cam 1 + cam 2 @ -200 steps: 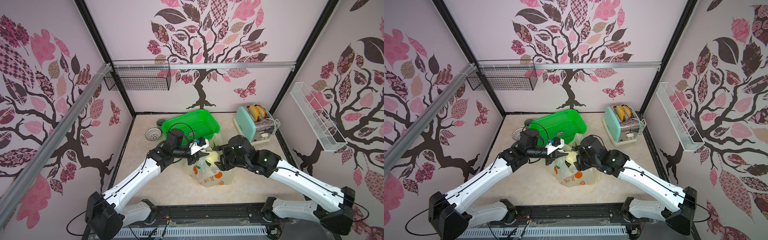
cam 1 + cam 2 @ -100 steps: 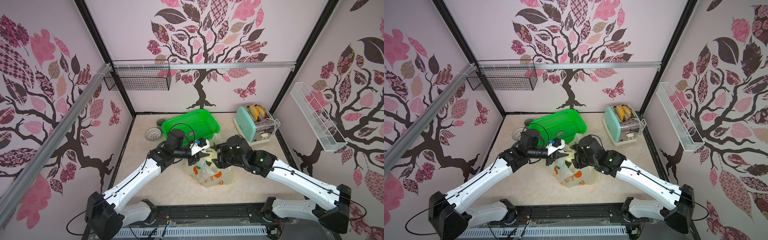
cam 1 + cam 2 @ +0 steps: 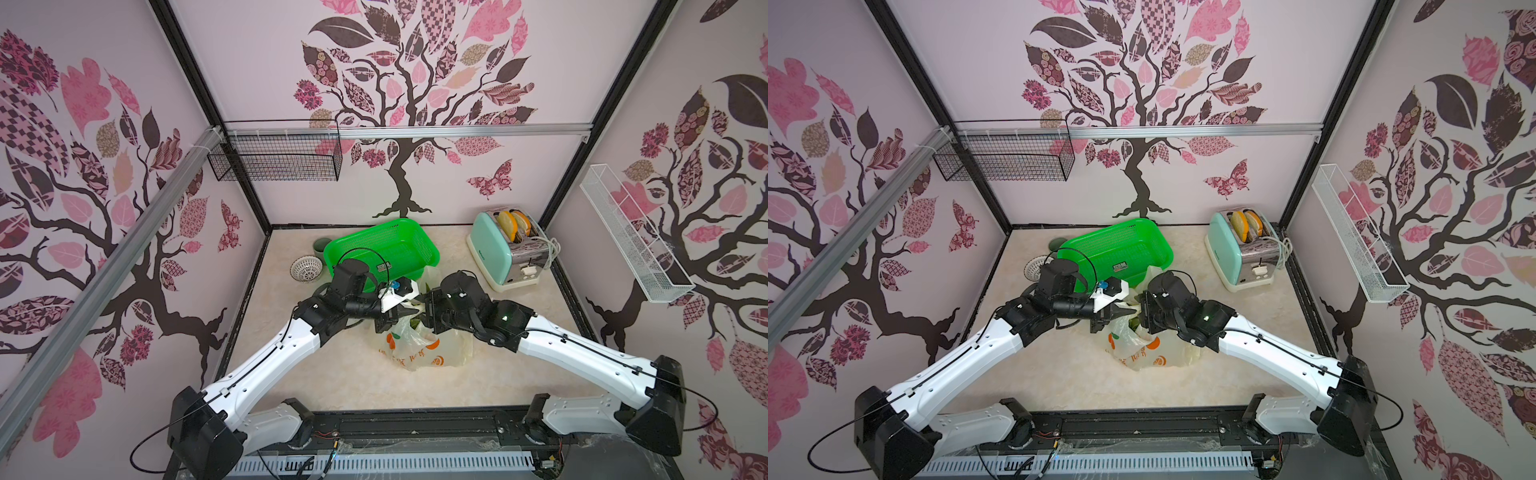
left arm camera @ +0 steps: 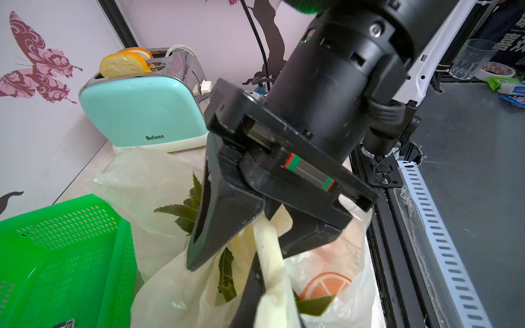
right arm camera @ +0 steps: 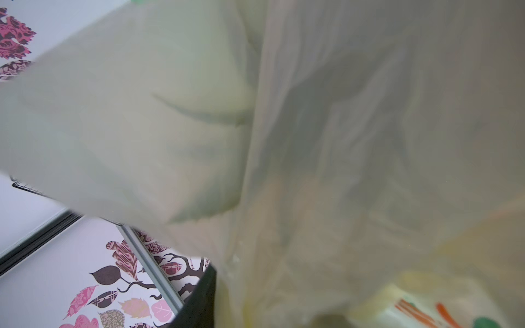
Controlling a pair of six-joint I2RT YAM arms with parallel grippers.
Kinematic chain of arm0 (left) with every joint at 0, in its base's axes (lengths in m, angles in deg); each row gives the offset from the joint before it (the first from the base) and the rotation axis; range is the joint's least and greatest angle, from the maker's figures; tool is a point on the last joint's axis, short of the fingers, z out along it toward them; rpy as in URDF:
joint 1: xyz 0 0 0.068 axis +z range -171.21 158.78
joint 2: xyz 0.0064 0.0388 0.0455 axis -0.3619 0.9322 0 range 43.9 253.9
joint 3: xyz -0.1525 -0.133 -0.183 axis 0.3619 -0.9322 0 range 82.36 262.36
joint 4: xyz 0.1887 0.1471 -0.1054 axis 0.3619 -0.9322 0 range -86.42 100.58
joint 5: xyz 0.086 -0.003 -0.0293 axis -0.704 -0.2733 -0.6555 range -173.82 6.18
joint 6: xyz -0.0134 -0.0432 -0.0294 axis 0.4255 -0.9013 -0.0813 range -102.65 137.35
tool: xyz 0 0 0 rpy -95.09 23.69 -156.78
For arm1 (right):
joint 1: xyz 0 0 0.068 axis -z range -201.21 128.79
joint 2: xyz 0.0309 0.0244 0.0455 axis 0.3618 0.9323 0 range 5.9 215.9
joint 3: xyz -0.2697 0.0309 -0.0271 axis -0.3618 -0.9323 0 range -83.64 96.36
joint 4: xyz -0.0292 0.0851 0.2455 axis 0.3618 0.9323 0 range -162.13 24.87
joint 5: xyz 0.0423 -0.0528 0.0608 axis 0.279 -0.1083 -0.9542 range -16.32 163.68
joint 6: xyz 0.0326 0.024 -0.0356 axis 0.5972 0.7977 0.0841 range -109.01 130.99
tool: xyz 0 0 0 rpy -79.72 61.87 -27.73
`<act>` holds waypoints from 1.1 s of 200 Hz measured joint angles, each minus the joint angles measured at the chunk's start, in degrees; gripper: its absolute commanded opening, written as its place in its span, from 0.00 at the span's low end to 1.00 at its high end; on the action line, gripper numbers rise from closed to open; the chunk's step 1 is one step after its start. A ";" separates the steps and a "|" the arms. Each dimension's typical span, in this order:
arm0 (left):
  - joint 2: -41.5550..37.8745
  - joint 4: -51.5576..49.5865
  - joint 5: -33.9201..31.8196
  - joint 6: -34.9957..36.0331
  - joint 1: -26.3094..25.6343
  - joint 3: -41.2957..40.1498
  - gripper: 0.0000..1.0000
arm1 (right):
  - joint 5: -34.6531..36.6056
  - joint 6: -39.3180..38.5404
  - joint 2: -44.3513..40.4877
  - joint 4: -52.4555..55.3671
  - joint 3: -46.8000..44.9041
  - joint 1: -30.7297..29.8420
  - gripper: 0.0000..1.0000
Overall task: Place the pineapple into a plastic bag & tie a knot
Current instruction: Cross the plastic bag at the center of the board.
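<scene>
The pale-yellow plastic bag [image 3: 419, 353] [image 3: 1142, 353] with orange fruit prints stands mid-table. The pineapple is inside it; only its green leaves [image 4: 184, 213] show at the mouth. My left gripper [image 3: 401, 313] [image 4: 264, 312] is shut on a twisted handle strip [image 4: 268, 255] of the bag, held up above the mouth. My right gripper [image 3: 426, 309] [image 4: 272, 227] faces it from the other side, its jaws drawn in close on the same strip. In the right wrist view the bag film [image 5: 312, 142] covers nearly everything, and one dark finger [image 5: 199, 301] shows.
A green basket [image 3: 382, 249] lies tilted just behind the bag, with a white strainer [image 3: 306, 268] and a grey-green cup [image 3: 322, 245] to its left. A mint toaster [image 3: 507, 253] holding bread stands at the back right. Wire baskets hang on the walls, one black [image 3: 278, 158] and one white [image 3: 631, 241].
My right gripper has shifted a little left toward the left gripper, and its jaws have narrowed around the handle strip. The left arm and the bag have stayed put.
</scene>
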 measured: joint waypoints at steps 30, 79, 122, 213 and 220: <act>-1.18 -0.35 0.00 -0.04 0.00 -0.63 0.00 | 1.97 -0.02 -0.44 0.44 -0.09 -0.11 0.16; -1.18 1.01 -0.42 -2.56 -1.55 -0.63 0.00 | 3.50 -3.13 -2.56 5.33 1.38 0.33 0.00; -3.21 7.87 -6.08 -9.94 -7.10 -3.34 0.00 | 2.67 -18.27 -2.95 11.91 6.45 1.11 0.00; -0.09 26.43 -22.16 -24.33 -18.73 -9.64 0.00 | -14.62 -47.43 -6.38 12.85 3.98 11.96 0.00; 0.74 27.63 -22.62 -24.65 -18.91 -9.64 0.06 | -17.64 -49.44 -6.16 12.81 3.87 13.97 0.00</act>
